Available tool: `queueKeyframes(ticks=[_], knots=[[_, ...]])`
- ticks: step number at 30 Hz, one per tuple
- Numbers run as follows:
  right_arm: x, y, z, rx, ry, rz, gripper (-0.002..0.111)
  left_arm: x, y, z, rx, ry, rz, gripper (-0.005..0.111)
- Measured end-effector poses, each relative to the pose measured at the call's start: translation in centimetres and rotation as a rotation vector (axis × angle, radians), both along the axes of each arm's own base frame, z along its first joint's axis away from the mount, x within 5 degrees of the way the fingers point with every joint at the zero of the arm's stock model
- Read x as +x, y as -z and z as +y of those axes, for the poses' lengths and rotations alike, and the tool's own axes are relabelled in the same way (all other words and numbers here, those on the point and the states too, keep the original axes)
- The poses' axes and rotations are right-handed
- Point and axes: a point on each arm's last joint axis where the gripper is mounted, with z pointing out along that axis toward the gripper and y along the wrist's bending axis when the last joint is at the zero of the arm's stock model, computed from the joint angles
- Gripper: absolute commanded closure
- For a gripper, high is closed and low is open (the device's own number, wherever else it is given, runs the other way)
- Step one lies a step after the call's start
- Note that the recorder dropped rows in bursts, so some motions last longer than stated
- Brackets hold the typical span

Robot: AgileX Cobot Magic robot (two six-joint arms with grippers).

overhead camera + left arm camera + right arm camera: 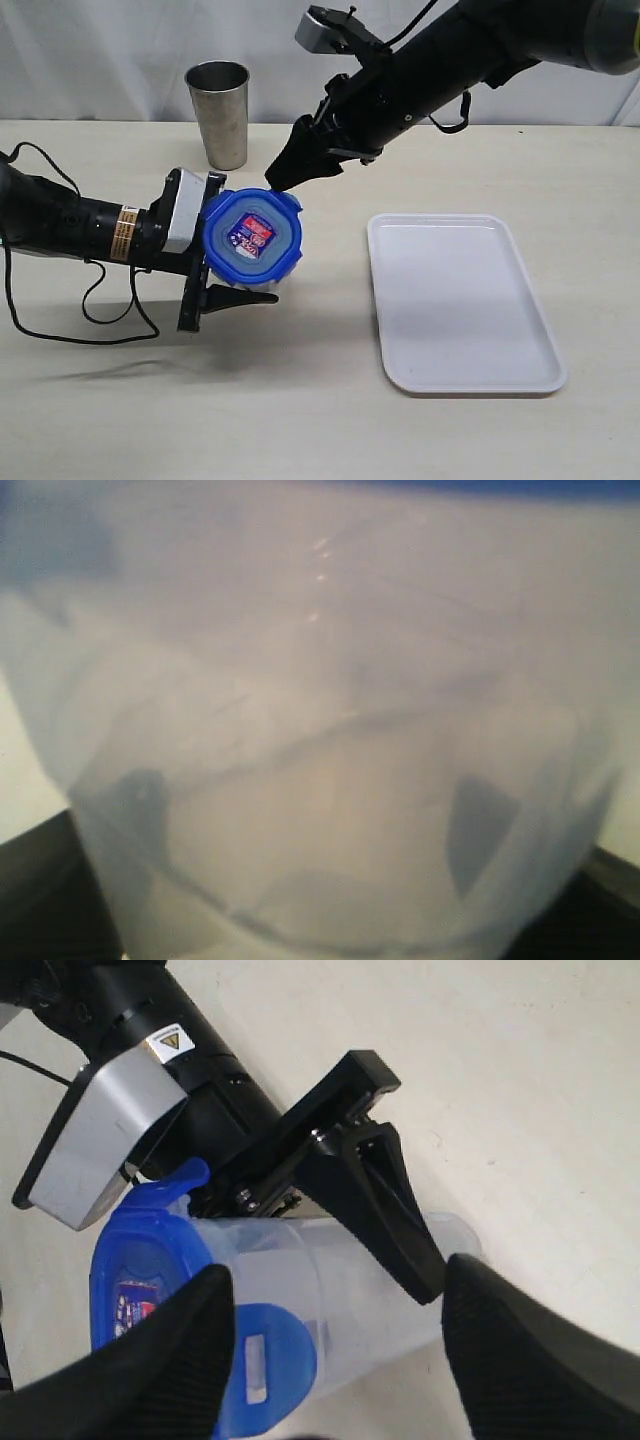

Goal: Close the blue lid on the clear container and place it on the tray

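The clear container (350, 1280) lies on its side above the table, and my left gripper (258, 250) is shut on its body. The blue lid (252, 238) sits on its mouth, facing outward, with a sticker in the centre. One left finger (238, 296) shows below the lid; the other is hidden behind it. In the left wrist view the container's wall (320, 680) fills the picture, with dark finger pads (480, 830) showing through it. My right gripper (280, 180) hovers at the lid's upper edge, open (335, 1350), its fingers straddling a lid tab (265, 1355). The white tray (460, 300) lies to the right with nothing on it.
A grey steel cup (220, 112) stands upright at the back, behind the left gripper. The left arm's black cable (100, 300) loops on the table at the left. A pale curtain closes off the far side.
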Motion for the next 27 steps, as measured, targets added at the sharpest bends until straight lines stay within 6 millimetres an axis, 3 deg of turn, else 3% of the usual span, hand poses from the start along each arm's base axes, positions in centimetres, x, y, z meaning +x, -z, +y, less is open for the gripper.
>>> queueKeyframes(ticks=[6,13,17,22,27], knots=[[-1.1,0.3,1.1,-0.077,-0.079,-0.017,0.073,-0.1,0.2,0.1,0.027,0.019,-0.01,0.107],[-2.8,0.3,3.5,-0.126,-0.129,-0.017,0.062,-0.2,0.3,0.1,0.038,0.032,-0.013,0.107],[-2.8,1.2,3.9,-0.127,-0.11,0.059,0.063,-0.3,0.3,0.1,0.041,0.046,-0.022,0.107],[-2.8,1.7,4.0,-0.129,-0.098,0.11,0.099,-0.4,0.4,0.1,0.043,0.058,-0.035,0.107],[-2.7,2.9,4.3,-0.084,-0.108,0.202,0.104,-0.5,0.4,0.2,0.05,0.079,-0.045,0.107]])
